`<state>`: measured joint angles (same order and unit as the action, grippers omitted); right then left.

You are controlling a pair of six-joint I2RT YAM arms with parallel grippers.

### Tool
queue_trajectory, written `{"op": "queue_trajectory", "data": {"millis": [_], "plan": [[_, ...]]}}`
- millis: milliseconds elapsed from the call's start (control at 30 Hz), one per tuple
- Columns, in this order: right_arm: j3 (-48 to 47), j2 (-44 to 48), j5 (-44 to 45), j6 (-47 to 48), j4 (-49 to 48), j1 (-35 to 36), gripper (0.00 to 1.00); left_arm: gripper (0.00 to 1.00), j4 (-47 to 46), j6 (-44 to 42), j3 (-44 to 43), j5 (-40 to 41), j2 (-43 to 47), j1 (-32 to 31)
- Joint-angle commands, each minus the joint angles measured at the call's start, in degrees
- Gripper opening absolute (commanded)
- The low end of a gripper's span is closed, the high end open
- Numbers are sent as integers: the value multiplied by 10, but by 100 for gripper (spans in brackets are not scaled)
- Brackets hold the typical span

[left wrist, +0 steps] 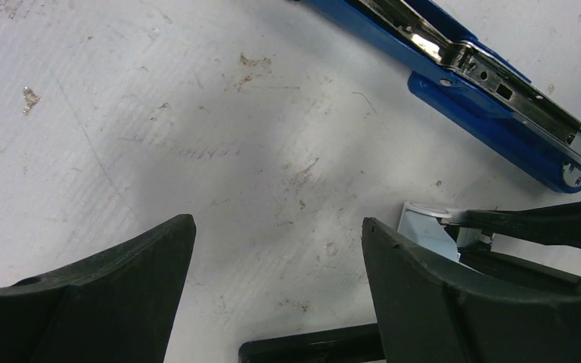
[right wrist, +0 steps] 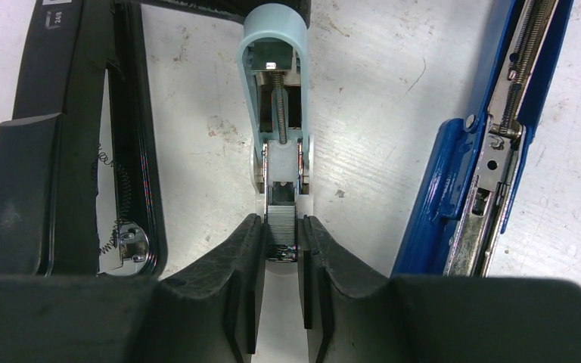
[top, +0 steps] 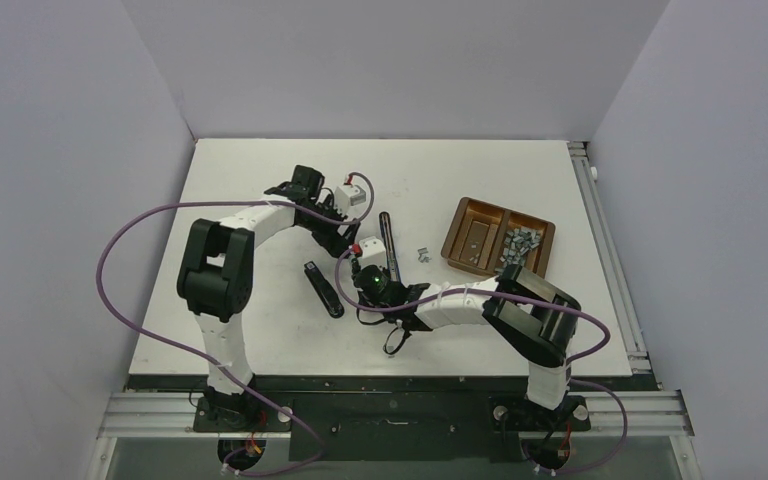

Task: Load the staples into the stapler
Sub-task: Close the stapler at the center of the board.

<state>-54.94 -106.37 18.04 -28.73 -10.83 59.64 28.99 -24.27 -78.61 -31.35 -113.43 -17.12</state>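
A small light-blue stapler [right wrist: 274,45] lies open on the table, its spring and feed channel showing. A silver staple strip [right wrist: 280,215] sits in that channel. My right gripper [right wrist: 281,221] is closed down around the strip, one finger on each side; in the top view it [top: 365,262] is at mid-table. My left gripper [left wrist: 278,227] is open and empty just above bare table, and in the top view it [top: 348,237] is just behind the right one. More staples [top: 520,240] fill the right compartment of the brown tray [top: 460,235].
An open blue stapler [right wrist: 492,151] lies right of the light-blue one and also shows in the left wrist view [left wrist: 492,113]. A closed black stapler [right wrist: 45,151] lies to its left. A few loose staples [top: 423,256] lie left of the tray. Two dark staplers [top: 323,288] [top: 390,245] flank the grippers.
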Motion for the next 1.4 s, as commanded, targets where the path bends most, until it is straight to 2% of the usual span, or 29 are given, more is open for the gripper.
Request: {"op": "queue_trajectory", "data": {"millis": [0, 167, 600, 1033, 1067, 1233, 1367], "plan": [[16, -10, -33, 1, -5, -5, 9, 78, 31, -39, -26, -38, 11, -4], [22, -12, -34, 0, -13, -6, 9, 78, 42, -66, -8, -60, 32, -14], [29, -15, -34, 2, -24, -7, 9, 77, 63, -120, 13, -52, 61, -38], [35, -12, -30, 4, -31, -7, 9, 77, 91, -119, 10, -35, 77, -42], [35, -11, -30, 3, -31, -7, 10, 77, 93, -113, 3, -29, 77, -40], [34, 6, -33, 0, -24, -7, 30, 77, 125, -82, -40, -18, 73, -20], [40, 27, -39, -5, -26, -7, 37, 77, 138, -77, -51, -18, 77, 0]]}}
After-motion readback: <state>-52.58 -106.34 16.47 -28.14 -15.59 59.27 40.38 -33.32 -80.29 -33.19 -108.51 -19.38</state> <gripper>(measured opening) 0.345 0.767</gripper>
